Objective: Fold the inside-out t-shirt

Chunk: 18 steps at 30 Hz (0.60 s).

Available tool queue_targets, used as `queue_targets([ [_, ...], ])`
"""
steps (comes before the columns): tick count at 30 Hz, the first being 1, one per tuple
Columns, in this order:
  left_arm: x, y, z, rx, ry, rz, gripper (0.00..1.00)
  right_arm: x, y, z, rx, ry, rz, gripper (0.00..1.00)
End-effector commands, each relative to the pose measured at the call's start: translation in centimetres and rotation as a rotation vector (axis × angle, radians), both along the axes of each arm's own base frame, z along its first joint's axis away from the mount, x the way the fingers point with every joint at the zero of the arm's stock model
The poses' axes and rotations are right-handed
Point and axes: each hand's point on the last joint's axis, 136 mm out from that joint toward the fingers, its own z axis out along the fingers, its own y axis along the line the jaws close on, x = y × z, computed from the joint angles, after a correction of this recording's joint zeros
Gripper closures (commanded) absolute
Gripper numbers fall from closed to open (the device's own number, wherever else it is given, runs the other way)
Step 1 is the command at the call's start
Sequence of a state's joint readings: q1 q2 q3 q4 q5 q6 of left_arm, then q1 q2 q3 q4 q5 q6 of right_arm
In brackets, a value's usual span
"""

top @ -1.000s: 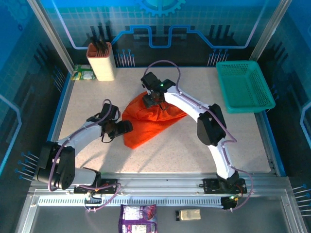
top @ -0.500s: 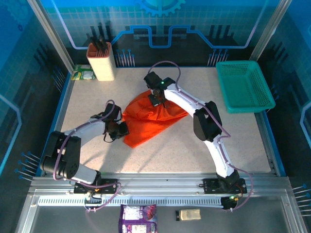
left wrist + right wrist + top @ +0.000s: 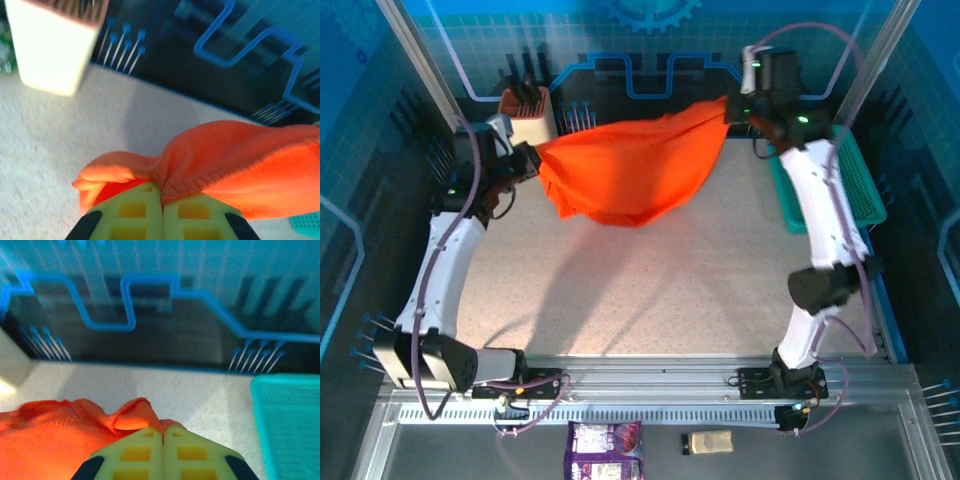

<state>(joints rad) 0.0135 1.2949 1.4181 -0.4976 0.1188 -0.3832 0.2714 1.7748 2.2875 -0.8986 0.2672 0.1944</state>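
left claw (image 3: 161,200) and right claw (image 3: 162,439) each pinch a t-shirt (image 3: 630,170) edge aloft; the bites look shallow, so stretching could slip one free.

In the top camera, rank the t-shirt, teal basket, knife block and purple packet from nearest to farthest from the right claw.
1. t-shirt, pinched in the right claw
2. teal basket, right side
3. knife block, back left
4. purple packet, off the table's front edge
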Motion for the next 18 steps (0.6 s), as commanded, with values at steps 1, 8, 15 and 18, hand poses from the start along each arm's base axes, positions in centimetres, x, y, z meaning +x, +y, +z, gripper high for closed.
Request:
queue_targets([
  [1,-2.2,1.2,1.0,0.073,0.008,0.016,1.0,-3.3,-1.9,-0.7,-0.033,0.016,-0.028,1.0],
  [8,-4.6,0.1,-4.9,0.017,0.147,-0.031,1.0,-9.7,-4.1,-9.4,0.025,0.166,-0.088,1.0],
  [15,-4.9,-3.4,0.3,-0.105,-0.033,-0.201,1.0,-11.4,-5.8,-1.7,0.045,-0.033,-0.124,1.0],
  [18,-4.4,-3.3,4.8,-0.1,-0.142,-0.199,1.0,-10.8,-5.6,2.8,0.062,-0.154,-0.114,1.0],
])
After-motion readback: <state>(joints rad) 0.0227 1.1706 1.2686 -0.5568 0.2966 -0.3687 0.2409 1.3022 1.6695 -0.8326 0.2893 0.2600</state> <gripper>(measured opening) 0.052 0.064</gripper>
